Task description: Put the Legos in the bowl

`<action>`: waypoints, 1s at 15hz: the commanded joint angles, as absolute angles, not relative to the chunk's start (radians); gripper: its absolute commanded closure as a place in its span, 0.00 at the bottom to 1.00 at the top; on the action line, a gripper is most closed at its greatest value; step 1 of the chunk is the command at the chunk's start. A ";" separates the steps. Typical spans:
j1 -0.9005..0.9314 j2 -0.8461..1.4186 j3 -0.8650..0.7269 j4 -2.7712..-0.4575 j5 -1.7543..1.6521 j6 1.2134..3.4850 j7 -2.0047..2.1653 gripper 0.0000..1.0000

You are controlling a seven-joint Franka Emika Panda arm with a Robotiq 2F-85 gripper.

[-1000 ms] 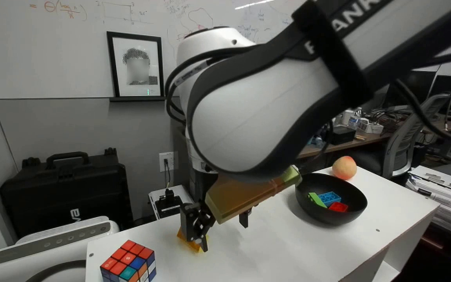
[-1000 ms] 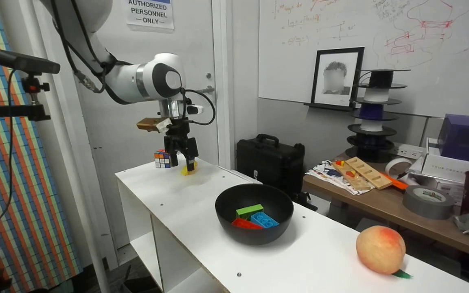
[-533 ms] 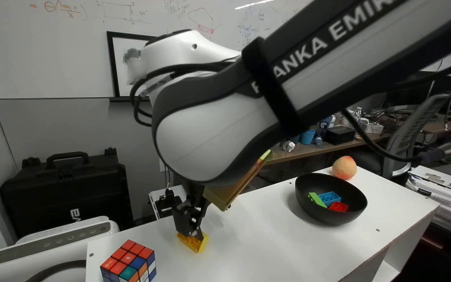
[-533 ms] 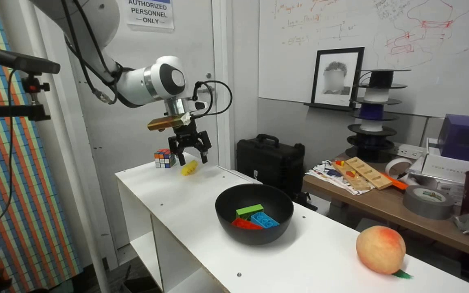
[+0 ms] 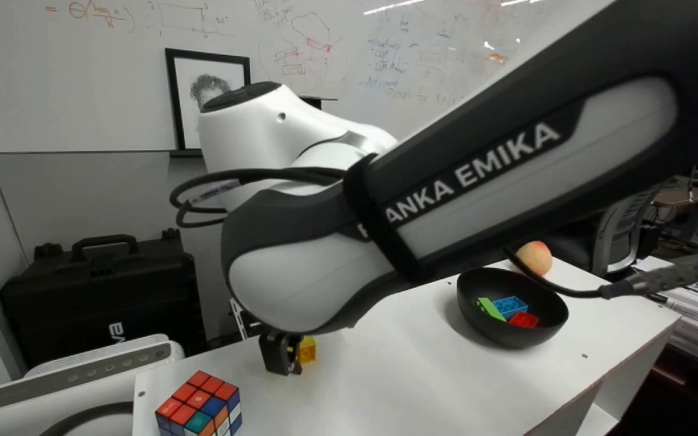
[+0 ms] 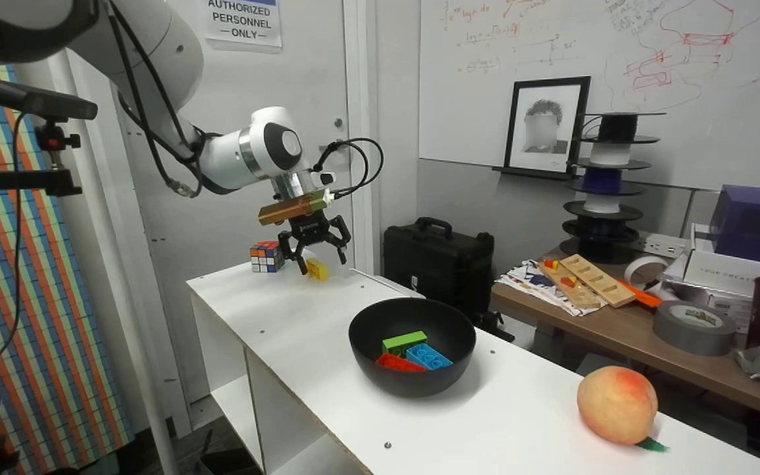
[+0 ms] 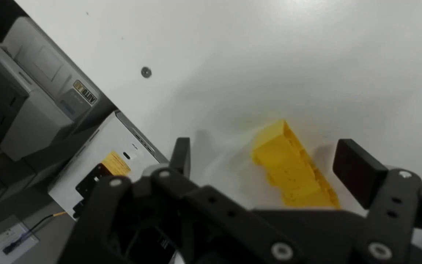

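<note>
The yellow brick [image 5: 307,351] lies on its side on the white table, also seen in an exterior view [image 6: 317,269]. In the wrist view the yellow brick [image 7: 295,168] lies between the finger pads, with a gap on each side; its near end is hidden by the gripper. My gripper [image 6: 322,262] is open and tilted; it also shows in the wrist view [image 7: 264,161]. In an exterior view the arm hides part of it. The black bowl [image 6: 413,384] holds the green brick [image 6: 405,342], blue brick [image 6: 429,356] and red brick [image 6: 394,363]; the bowl [image 5: 494,333] shows in both exterior views.
A Rubik's cube [image 5: 200,409] sits near the gripper at the table's end, also in an exterior view [image 6: 264,258]. A peach-coloured ball [image 6: 616,404] lies beyond the bowl. A black case [image 6: 438,260] stands on the floor behind. The white table's edge shows in the wrist view [image 7: 71,60].
The gripper has stayed open, shifted and tilted. The yellow brick has turned from its earlier pose and shifted slightly. The bowl and its bricks have not moved.
</note>
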State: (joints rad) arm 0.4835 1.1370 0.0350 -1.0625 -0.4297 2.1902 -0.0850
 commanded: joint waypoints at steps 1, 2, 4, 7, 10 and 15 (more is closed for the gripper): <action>0.486 1.213 0.045 -0.965 -0.430 2.243 -0.169 0.00; 0.486 1.224 0.048 -0.958 -0.425 2.253 -0.182 0.00; 0.479 1.232 0.059 -0.958 -0.431 2.263 -0.203 0.00; 0.474 1.238 0.064 -0.955 -0.424 2.256 -0.232 0.25; 0.474 1.234 0.074 -0.959 -0.421 2.257 -0.252 0.39; 0.474 1.215 0.089 -0.975 -0.419 2.266 -0.270 0.77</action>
